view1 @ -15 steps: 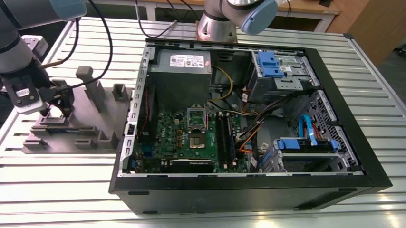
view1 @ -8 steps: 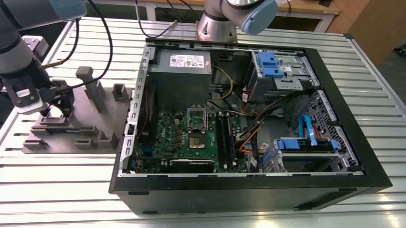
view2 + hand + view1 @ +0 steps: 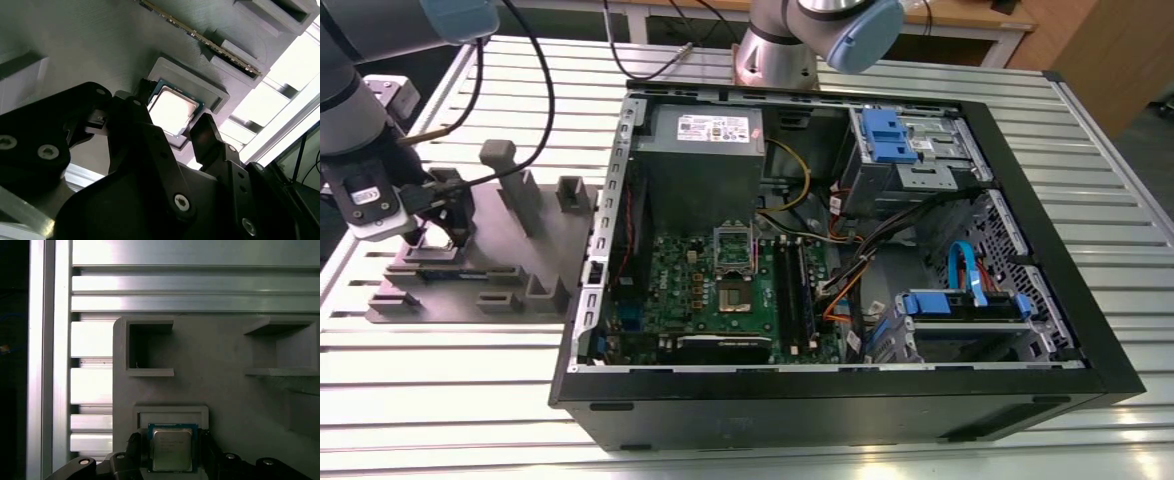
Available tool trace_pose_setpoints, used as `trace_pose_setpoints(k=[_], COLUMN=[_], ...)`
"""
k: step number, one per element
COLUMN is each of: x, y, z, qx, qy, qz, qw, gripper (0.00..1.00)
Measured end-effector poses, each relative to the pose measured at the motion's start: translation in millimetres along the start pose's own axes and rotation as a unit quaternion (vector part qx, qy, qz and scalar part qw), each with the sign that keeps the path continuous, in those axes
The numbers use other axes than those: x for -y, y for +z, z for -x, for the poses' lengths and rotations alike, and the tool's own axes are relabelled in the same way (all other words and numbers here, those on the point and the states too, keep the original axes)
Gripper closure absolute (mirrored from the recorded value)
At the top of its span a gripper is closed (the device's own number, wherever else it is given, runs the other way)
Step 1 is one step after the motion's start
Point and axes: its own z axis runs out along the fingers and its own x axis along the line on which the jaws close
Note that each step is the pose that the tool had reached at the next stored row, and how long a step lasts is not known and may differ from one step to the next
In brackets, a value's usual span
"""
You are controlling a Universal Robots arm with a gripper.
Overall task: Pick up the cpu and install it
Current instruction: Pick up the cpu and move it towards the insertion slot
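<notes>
Pickup stage; install not begun. My black two-finger pincer (image 3: 438,238) hangs over the grey moulded parts holder (image 3: 494,285) on the slatted aluminium table (image 3: 454,410). This is at the exterior view's left, well apart from the open black computer case (image 3: 854,405).

The small flat square cpu with its shiny silver-grey top (image 3: 172,449) lies seated in a shallow framed recess of that holder, not lifted. My fingers (image 3: 205,135) stand apart, one on each side of the chip and close to its edges (no clamp evident).

Left, by my judgement: the whole of lift, carry and seating. The socket (image 3: 736,293) on the green motherboard (image 3: 674,290) looks vacant.

Around:
- A long thin memory stick (image 3: 200,35) is propped in the holder near the recess.
- The holder's upright posts (image 3: 520,195) stand near my wrist.
- Orange and black cables (image 3: 854,275) drape just right of the socket, so the approach looks crowded.
</notes>
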Motion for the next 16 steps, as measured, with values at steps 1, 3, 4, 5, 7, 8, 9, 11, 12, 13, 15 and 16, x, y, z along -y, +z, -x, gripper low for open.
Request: trace_pose_setpoints(k=[1, 3, 4, 5, 7, 8, 9, 11, 12, 13, 15, 16], x=[0.0, -0.1, -0.2, -0.3, -0.6, -0.7, -0.8, -1.2, -1.3, -1.5, -1.8, -1.9], y=[0.0, 0.0, -0.1, -0.4, -1.1, -1.4, -1.4, -1.7, -1.8, -1.9, -2.0, -2.0], z=[0.0, 0.0, -0.1, -0.1, -0.1, -0.1, -0.2, -0.3, -0.4, -0.8, -1.6, -2.1], qx=[0.0004, 0.0008, 0.0008, 0.0007, 0.0007, 0.0007, 0.0008, 0.0007, 0.0008, 0.0011, 0.0019, 0.0026], qy=[0.000, 0.000, 0.000, 0.000, 0.000, 0.000, 0.000, 0.000, 0.000, 0.000, 0.000, 0.000], qz=[0.0000, 0.0001, 0.0000, 0.0000, 0.0000, 0.0000, 0.0000, 0.0000, 0.0000, 0.0000, 0.0000, 0.0000], qw=[1.00000, 1.00000, 1.00000, 1.00000, 1.00000, 1.00000, 1.00000, 1.00000, 1.00000, 1.00000, 1.00000, 1.00000], gripper=[0.40, 0.40, 0.40, 0.40, 0.40, 0.40, 0.40, 0.40, 0.40, 0.40, 0.40, 0.40])
